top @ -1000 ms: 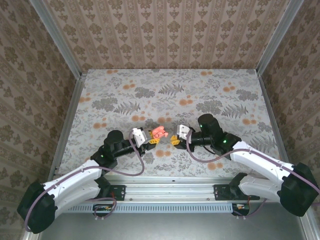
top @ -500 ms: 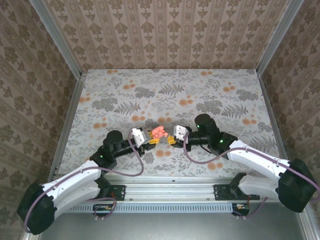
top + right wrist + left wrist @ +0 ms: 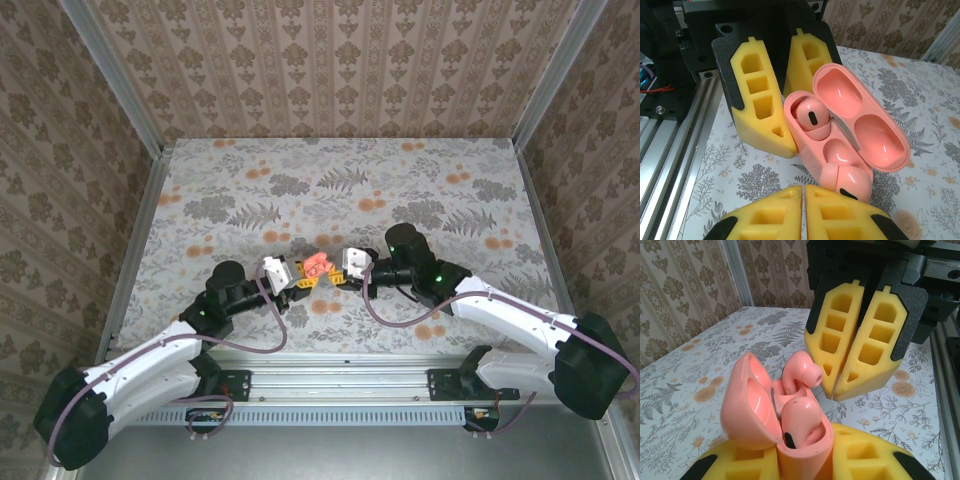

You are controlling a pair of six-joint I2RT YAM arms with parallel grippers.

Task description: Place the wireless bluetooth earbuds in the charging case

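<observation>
An open coral charging case (image 3: 805,452) stands upright between the yellow pads of my left gripper (image 3: 802,460), which is shut on its body, with the lid (image 3: 747,405) swung back. One coral earbud (image 3: 800,422) sits deep in its slot. A second coral earbud (image 3: 801,376) sticks up, tilted, half out of the other slot (image 3: 840,152). In the right wrist view this earbud (image 3: 850,180) rests on the case rim against the tips of my right gripper (image 3: 803,192), which is shut with nothing between its pads. From above, both grippers (image 3: 300,279) (image 3: 338,277) meet at the case (image 3: 317,264).
The floral table (image 3: 340,190) is walled by patterned panels on three sides. An aluminium rail (image 3: 340,375) runs along the near edge just behind the arms. Open tabletop lies beyond the case toward the back wall.
My right gripper has slid left toward the case and shut its jaws fully. The left gripper and the case have stayed put.
</observation>
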